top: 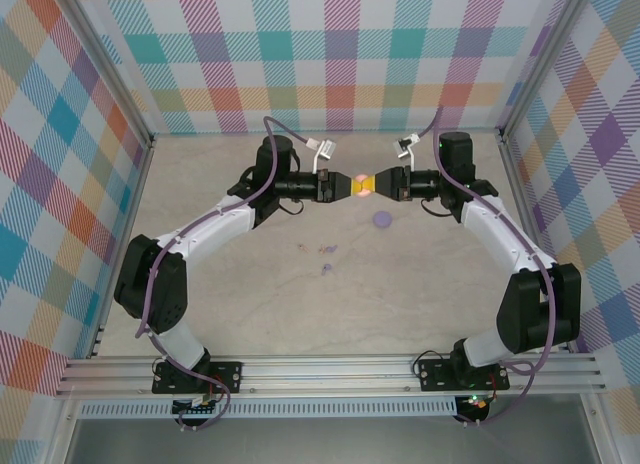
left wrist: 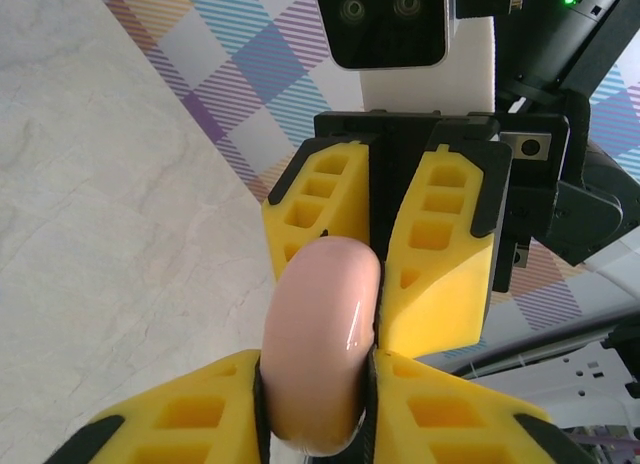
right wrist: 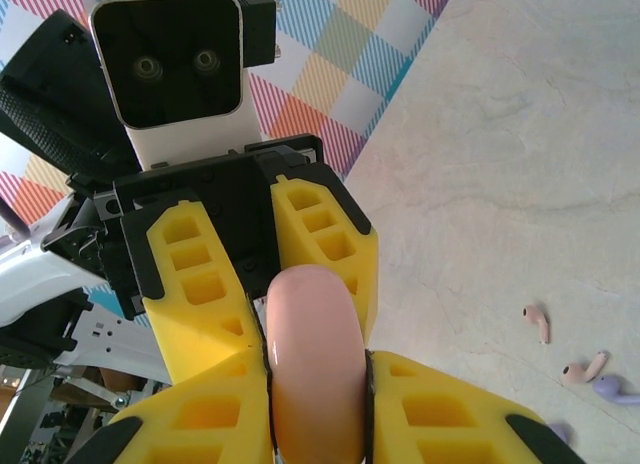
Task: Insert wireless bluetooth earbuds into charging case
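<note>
One pink charging case (top: 361,186) hangs in the air, and the earbuds wait down below it.

The case lies longways from the left gripper (left wrist: 318,376) to the right gripper (right wrist: 316,379). Each gripper is squeezed tight on one end of it. A few tiny earbuds (top: 325,250), pink and purple, lie loose on the tabletop (top: 250,304). They are lower than the case, closer to the arm bases and a bit to the left. So I think the left gripper is the nearer one. The case looks shut, so it likely must open before any earbud goes in.
</note>
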